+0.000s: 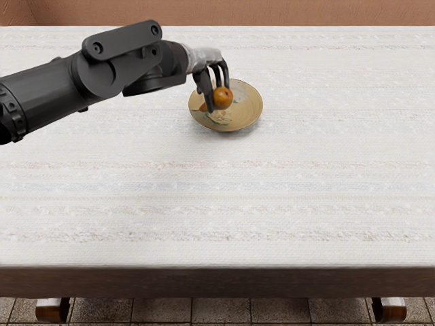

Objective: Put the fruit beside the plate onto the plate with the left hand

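While the left robot hand was clenched around the fruit just above the plate on the bench, pickup and carry looked done, leaving only lowering and release; right arm out of view.

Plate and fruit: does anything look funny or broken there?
Nothing stands out. The plate sits flat and whole on the table, and the left hand grips the fruit over the plate's middle. Nothing is spilled.
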Action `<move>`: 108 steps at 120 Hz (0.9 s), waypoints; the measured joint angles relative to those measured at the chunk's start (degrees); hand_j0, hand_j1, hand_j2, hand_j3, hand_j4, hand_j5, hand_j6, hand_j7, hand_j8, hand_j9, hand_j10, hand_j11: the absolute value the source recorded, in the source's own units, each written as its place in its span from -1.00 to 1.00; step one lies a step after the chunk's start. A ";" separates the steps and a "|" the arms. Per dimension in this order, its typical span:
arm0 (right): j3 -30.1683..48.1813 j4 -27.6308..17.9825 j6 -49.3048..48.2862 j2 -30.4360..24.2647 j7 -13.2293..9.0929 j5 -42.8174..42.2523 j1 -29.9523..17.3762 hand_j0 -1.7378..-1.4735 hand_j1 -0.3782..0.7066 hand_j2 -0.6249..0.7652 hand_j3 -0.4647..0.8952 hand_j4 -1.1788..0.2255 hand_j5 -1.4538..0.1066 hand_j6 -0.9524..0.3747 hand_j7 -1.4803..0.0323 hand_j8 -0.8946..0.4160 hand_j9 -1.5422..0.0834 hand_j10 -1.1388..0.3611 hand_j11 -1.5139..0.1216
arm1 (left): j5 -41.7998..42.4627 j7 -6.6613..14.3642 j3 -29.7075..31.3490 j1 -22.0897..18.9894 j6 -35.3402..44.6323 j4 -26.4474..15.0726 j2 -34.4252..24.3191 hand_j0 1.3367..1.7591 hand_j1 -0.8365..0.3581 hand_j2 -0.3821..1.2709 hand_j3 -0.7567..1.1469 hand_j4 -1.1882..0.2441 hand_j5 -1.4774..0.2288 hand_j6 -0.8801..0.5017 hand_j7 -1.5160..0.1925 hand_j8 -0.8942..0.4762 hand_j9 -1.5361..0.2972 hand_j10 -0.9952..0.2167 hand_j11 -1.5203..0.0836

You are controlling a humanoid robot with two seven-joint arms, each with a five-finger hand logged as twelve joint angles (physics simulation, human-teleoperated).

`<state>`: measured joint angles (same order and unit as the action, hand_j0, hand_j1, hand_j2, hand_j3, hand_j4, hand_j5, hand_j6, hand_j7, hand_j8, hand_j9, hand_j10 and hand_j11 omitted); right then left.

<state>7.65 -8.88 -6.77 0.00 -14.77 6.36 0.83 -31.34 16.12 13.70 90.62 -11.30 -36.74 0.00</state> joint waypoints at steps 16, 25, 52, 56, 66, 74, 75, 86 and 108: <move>0.00 0.00 0.00 0.00 0.00 -0.01 -0.07 -0.40 -0.87 -0.11 -0.32 0.63 0.81 0.39 0.90 0.31 0.84 0.47 0.80 | -0.03 -0.02 0.01 0.19 -0.01 -0.19 0.00 0.50 -0.31 0.37 -0.20 -0.23 -0.62 -0.50 -0.56 -0.90 -0.57 -0.76 -0.52; 0.00 0.00 0.00 0.00 0.00 -0.02 -0.09 -0.40 -0.87 -0.11 -0.32 0.63 0.81 0.39 0.90 0.31 0.84 0.47 0.80 | -0.04 -0.02 0.00 0.94 -0.03 -0.27 0.00 0.50 -0.30 0.34 -0.20 -0.23 -0.63 -0.50 -0.56 -0.91 -0.57 -0.76 -0.52; 0.00 0.02 0.00 0.00 0.03 -0.02 -0.12 -0.40 -0.87 -0.11 -0.32 0.63 0.81 0.39 0.90 0.31 0.84 0.47 0.80 | -0.13 -0.03 0.00 1.05 0.04 0.45 0.00 0.50 -0.27 0.31 -0.20 -0.24 -0.63 -0.51 -0.56 -0.93 -0.57 -0.77 -0.53; 0.00 0.03 0.00 0.00 0.04 -0.03 -0.12 -0.40 -0.87 -0.11 -0.32 0.63 0.81 0.39 0.90 0.31 0.84 0.47 0.80 | -0.38 -0.03 0.00 1.05 0.13 0.58 0.00 0.50 -0.27 0.32 -0.20 -0.24 -0.63 -0.51 -0.56 -0.93 -0.57 -0.77 -0.53; 0.00 0.06 0.00 0.00 0.05 -0.02 -0.12 -0.40 -0.87 -0.11 -0.32 0.63 0.81 0.39 0.90 0.31 0.84 0.47 0.80 | -0.83 -0.03 0.01 1.05 0.34 0.72 0.00 0.50 -0.27 0.31 -0.20 -0.24 -0.63 -0.51 -0.56 -0.94 -0.57 -0.77 -0.52; 0.00 0.07 0.00 0.00 0.05 -0.03 -0.12 -0.40 -0.87 -0.11 -0.32 0.63 0.81 0.39 0.90 0.31 0.84 0.47 0.80 | -1.01 -0.03 0.01 1.05 0.42 0.80 0.00 0.50 -0.27 0.32 -0.20 -0.24 -0.63 -0.51 -0.56 -0.94 -0.57 -0.77 -0.53; 0.00 0.07 0.00 0.00 0.05 -0.03 -0.12 -0.40 -0.87 -0.11 -0.32 0.63 0.81 0.39 0.90 0.31 0.84 0.47 0.80 | -1.03 -0.03 0.01 1.05 0.42 0.82 0.00 0.50 -0.27 0.32 -0.20 -0.24 -0.63 -0.51 -0.56 -0.94 -0.57 -0.77 -0.53; 0.00 0.07 0.00 0.00 0.07 0.00 -0.12 -0.40 -0.87 -0.11 -0.32 0.63 0.81 0.39 0.90 0.31 0.84 0.47 0.80 | -1.22 -0.03 0.01 1.05 0.47 0.99 0.00 0.50 -0.27 0.32 -0.20 -0.24 -0.63 -0.51 -0.56 -0.94 -0.57 -0.77 -0.53; 0.00 0.08 0.00 0.00 0.08 0.00 -0.21 -0.40 -0.87 -0.11 -0.32 0.63 0.81 0.39 0.90 0.31 0.84 0.47 0.80 | -1.37 -0.04 0.02 1.84 0.59 1.15 0.00 0.50 -0.27 0.33 -0.20 -0.25 -0.63 -0.52 -0.56 -0.94 -0.57 -0.77 -0.53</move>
<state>7.65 -8.79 -6.77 0.00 -14.68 6.36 0.62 -32.71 16.08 13.71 92.46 -10.71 -35.59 0.00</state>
